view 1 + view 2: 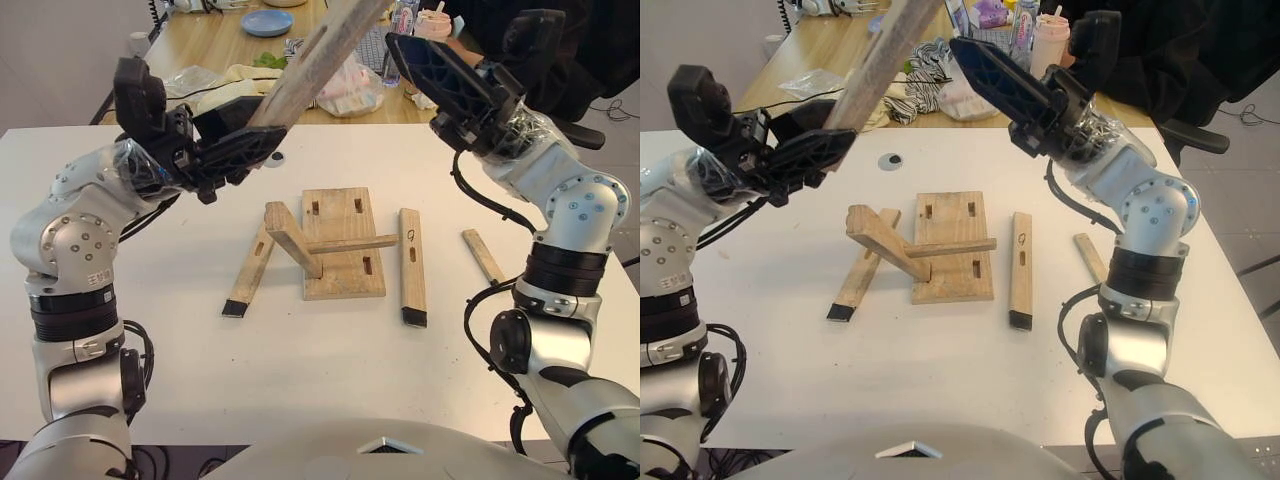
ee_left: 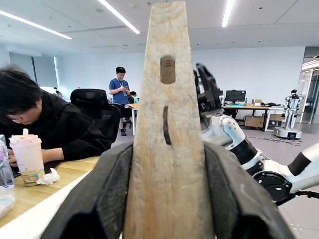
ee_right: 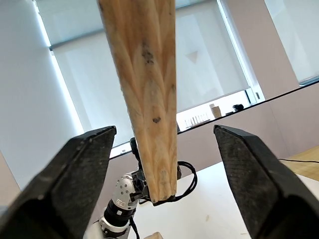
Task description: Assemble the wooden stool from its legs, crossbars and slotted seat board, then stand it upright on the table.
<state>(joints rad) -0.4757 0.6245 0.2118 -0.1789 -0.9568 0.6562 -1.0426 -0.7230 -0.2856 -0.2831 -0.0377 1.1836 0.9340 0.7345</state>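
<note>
My left gripper [image 1: 243, 148] is shut on a wooden leg [image 1: 318, 62], held high over the table's back left and slanting up to the right. In the left wrist view the leg [image 2: 167, 149] sits clamped between the pads. My right gripper [image 3: 164, 130] is open near the leg's upper end, its fingers [image 3: 84, 174] to either side of the wood without touching. On the table lies the slotted seat board [image 1: 343, 215]. A second leg [image 1: 292, 238] stands tilted on it, joined to a crossbar [image 1: 352, 243].
Two more legs lie flat, one left of the board [image 1: 250, 272] and one right of it [image 1: 411, 265]. A loose crossbar [image 1: 483, 256] lies farther right. A small dark disc [image 1: 890, 160] sits behind the board. A cluttered wooden desk [image 1: 200, 40] stands behind the table.
</note>
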